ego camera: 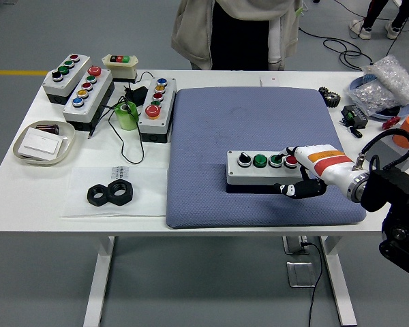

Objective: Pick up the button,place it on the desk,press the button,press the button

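R robot hand (294, 172) at button box (267, 167) right end (long axis left-right), fingers curled, a fingertip reaching over its buttons; left arm unseen.

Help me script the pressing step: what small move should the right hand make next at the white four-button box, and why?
Probably a short push down. The right hand is at the right end of the white four-button box on the blue-grey mat, a fingertip reaching over toward the green button beside its red one; whether it already touches is unclear.

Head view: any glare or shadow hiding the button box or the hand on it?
Head view: even light, no glare; the button box is sharp, with only a thin dark shadow along its near edge; the right hand hides its right end.
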Controlling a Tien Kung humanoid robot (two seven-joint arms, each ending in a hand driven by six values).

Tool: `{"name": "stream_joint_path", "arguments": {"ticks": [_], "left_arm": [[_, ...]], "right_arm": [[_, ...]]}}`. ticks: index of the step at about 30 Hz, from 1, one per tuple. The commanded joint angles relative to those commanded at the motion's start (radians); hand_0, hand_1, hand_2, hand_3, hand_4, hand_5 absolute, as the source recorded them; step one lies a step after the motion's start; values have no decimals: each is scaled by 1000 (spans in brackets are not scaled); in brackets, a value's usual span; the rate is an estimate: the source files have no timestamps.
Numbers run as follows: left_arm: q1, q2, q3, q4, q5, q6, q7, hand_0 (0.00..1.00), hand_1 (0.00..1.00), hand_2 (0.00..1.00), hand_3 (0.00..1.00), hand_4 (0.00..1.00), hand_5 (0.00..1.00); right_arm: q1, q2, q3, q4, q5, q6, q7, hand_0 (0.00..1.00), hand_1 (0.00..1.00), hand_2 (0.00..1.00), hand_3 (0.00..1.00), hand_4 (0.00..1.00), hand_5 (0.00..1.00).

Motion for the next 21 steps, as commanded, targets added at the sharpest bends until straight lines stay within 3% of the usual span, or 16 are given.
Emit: {"name": "stream_joint_path", "arguments": {"ticks": [11, 21], "left_arm": [[-3, 0, 3, 0, -6, 1, -2, 692, 668, 773, 811, 731, 998], [-5, 1, 4, 1, -9, 1, -3, 691, 667, 773, 811, 730, 998]], "right_arm": [[4, 0, 5, 3, -2, 6, -5, 66, 28, 161, 810, 780, 536], [-11, -14, 122, 48, 21, -33, 0, 67, 33, 164, 821, 781, 541]]}}
